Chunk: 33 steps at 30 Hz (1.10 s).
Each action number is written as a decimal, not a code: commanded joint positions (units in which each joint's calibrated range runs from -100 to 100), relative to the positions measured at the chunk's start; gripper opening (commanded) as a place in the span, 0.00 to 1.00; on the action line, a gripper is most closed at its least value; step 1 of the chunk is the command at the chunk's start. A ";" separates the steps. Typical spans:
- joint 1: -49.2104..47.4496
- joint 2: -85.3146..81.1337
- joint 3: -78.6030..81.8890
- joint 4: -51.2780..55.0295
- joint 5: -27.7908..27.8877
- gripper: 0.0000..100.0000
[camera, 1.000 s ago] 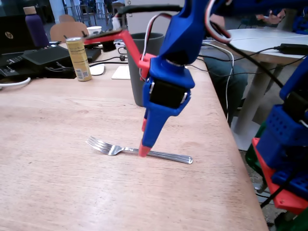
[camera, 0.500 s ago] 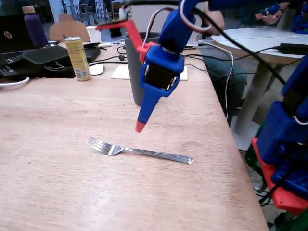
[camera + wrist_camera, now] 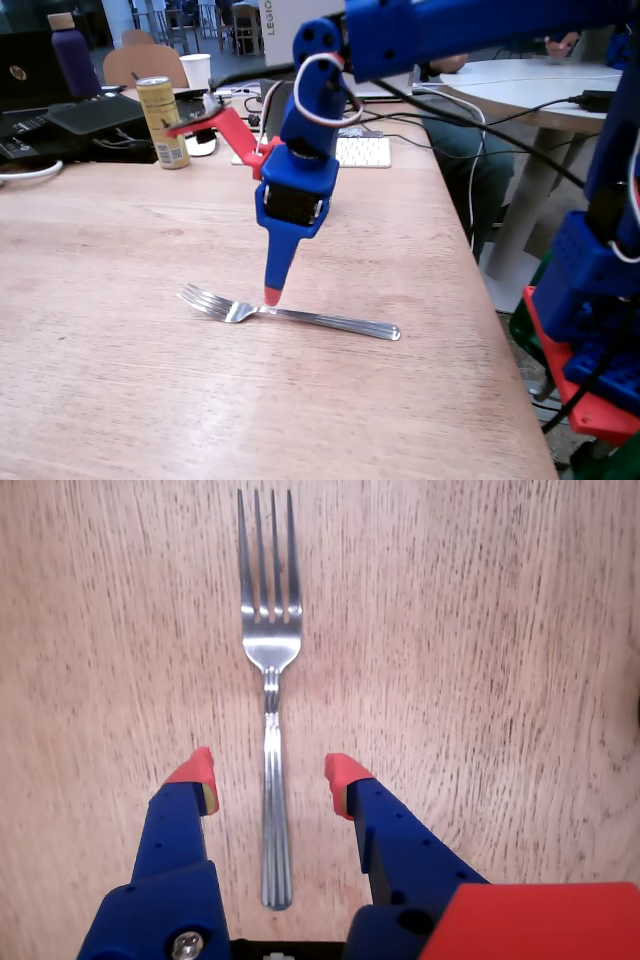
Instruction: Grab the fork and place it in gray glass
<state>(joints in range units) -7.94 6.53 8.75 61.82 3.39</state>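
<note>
The gripper (image 3: 269, 770) has swung left and dropped since 0.5 s ago, jaws wide astride the handle of the fork (image 3: 270, 680), untouched on the table (image 3: 120, 380).

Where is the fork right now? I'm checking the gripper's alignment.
In the wrist view the fork lies flat on the wooden table, its handle running between the open gripper's red-tipped fingers, tines pointing away toward the top edge.

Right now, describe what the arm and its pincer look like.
The arm is blue plastic with red parts and a black motor block set in the wrist. White and black cables loop along it. The pincer has two blue fingers with red tips, and a screw shows at its base.
</note>
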 commanded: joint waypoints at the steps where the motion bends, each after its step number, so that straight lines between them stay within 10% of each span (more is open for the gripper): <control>1: -0.69 1.45 -2.56 -0.66 0.24 0.25; 33: -0.69 14.83 -10.02 -2.87 0.24 0.24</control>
<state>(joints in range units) -8.41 21.83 1.35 58.59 3.49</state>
